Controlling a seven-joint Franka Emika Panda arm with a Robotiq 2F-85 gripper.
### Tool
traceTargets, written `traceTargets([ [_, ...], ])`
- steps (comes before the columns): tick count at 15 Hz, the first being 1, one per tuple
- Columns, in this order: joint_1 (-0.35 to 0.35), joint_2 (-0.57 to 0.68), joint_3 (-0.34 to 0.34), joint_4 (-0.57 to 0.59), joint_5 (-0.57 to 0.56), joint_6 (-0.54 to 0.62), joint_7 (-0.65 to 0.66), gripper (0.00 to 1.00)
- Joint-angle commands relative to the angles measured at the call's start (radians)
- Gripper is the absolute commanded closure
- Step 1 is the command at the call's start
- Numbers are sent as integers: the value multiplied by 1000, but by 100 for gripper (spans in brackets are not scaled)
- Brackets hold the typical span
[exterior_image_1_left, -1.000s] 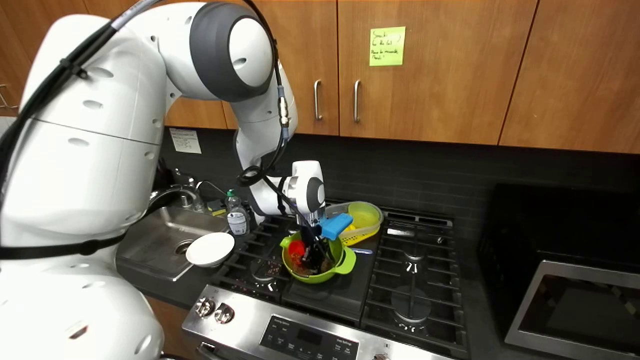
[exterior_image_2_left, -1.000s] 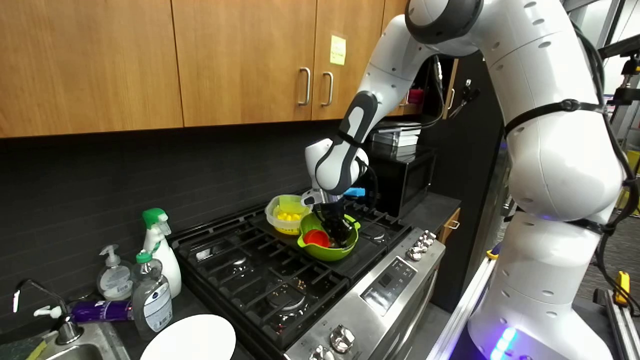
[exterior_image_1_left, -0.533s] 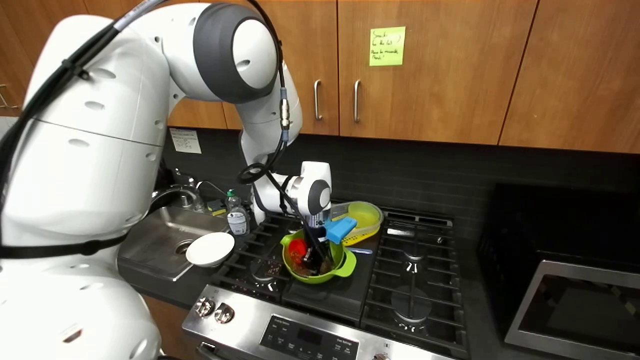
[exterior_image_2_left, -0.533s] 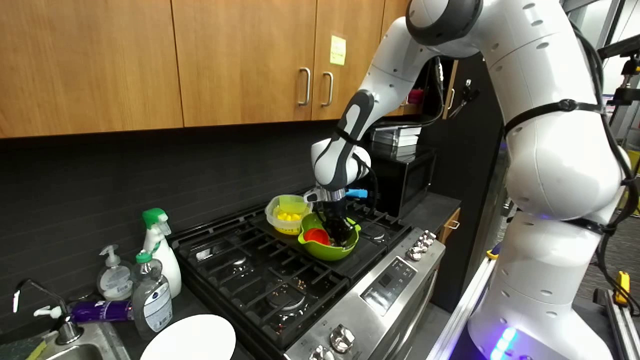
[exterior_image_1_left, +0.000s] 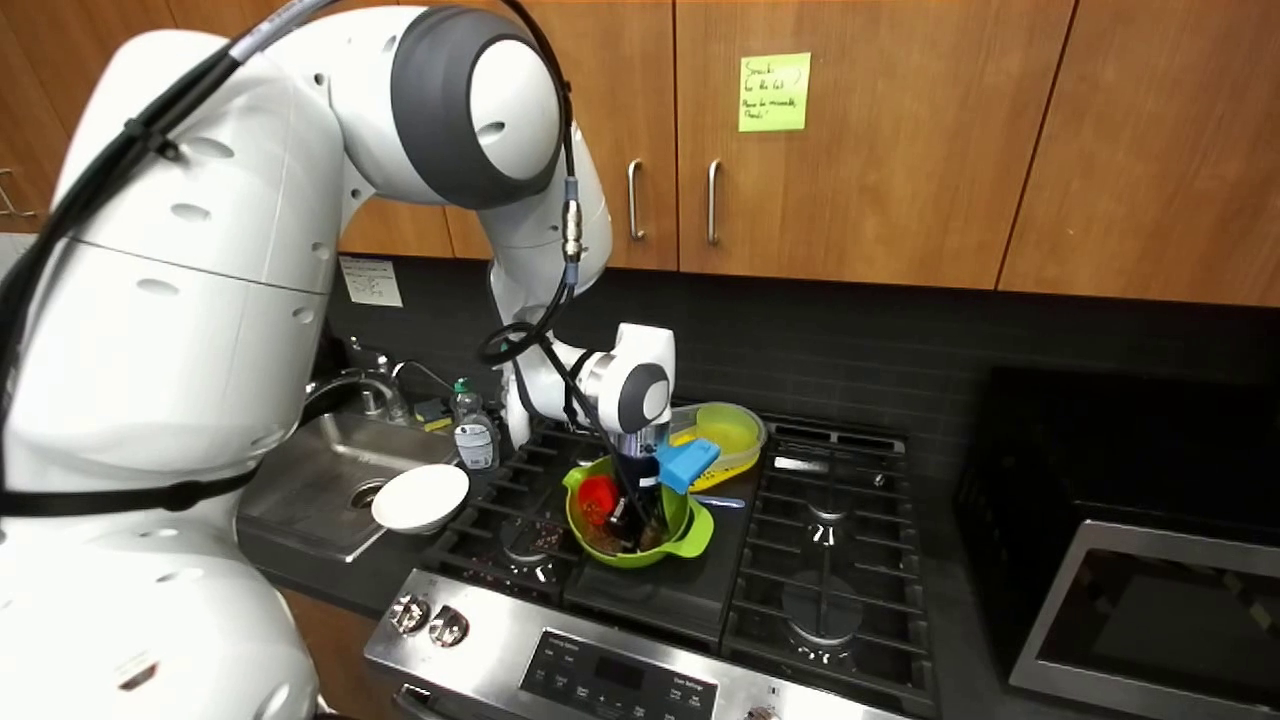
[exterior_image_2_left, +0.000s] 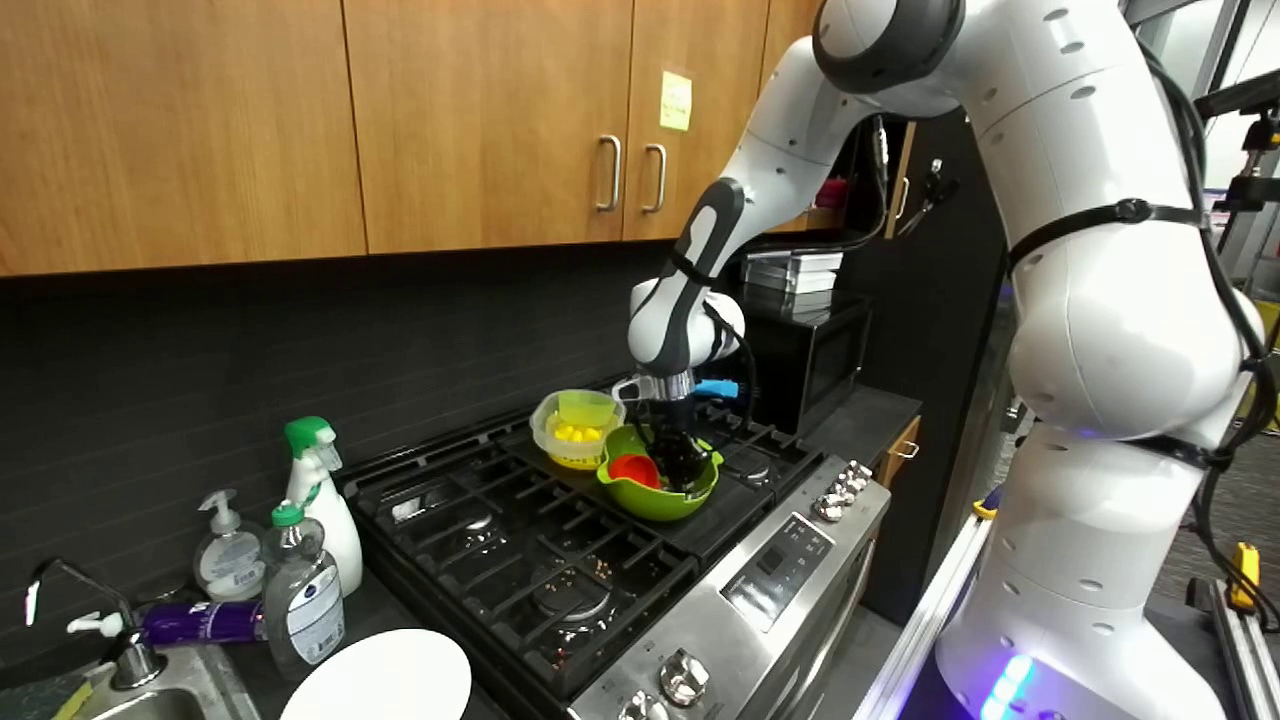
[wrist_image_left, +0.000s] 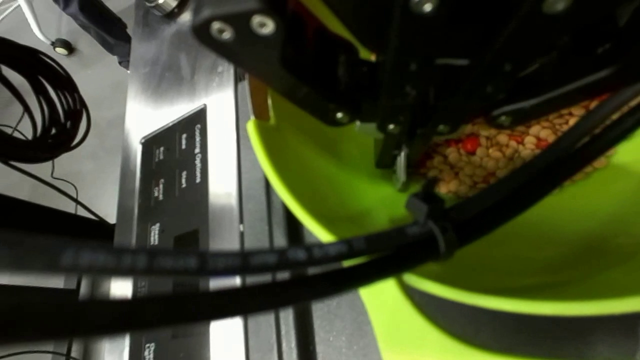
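Note:
My black gripper (exterior_image_1_left: 628, 520) reaches down inside a lime-green bowl (exterior_image_1_left: 690, 540) on the stove; the gripper also shows in an exterior view (exterior_image_2_left: 682, 462). A red cup (exterior_image_1_left: 598, 497) lies tilted in the bowl beside the fingers, and it also shows in an exterior view (exterior_image_2_left: 635, 468). In the wrist view, the dark gripper (wrist_image_left: 395, 150) is over the bowl's wall, beside tan lentil-like pieces with some red ones (wrist_image_left: 480, 165). A thin metal piece (wrist_image_left: 401, 167) shows at the fingertips. Black cables cover part of the view. Whether the fingers hold the cup is hidden.
A clear container with yellow contents (exterior_image_2_left: 575, 425) stands behind the bowl. Stove grates (exterior_image_1_left: 830, 560) flank it. A white plate (exterior_image_1_left: 420, 497), a soap bottle (exterior_image_1_left: 476, 440) and a sink (exterior_image_1_left: 330, 470) lie to one side. A black microwave (exterior_image_2_left: 805, 350) stands beyond the stove.
The wrist has shifted right in both exterior views and looks more upright over the bowl. The bowl and red cup have shifted very slightly right. The gripper stays inside the bowl.

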Motion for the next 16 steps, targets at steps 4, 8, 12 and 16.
traceTargets([
  [4, 95, 65, -23, 48, -18, -85, 72, 99],
  [8, 175, 51, -59, 61, -110, -99, 199, 99],
  [12, 211, 51, -64, 73, -189, -119, 282, 99],
  [16, 199, 62, -64, 94, -196, -140, 298, 99],
])
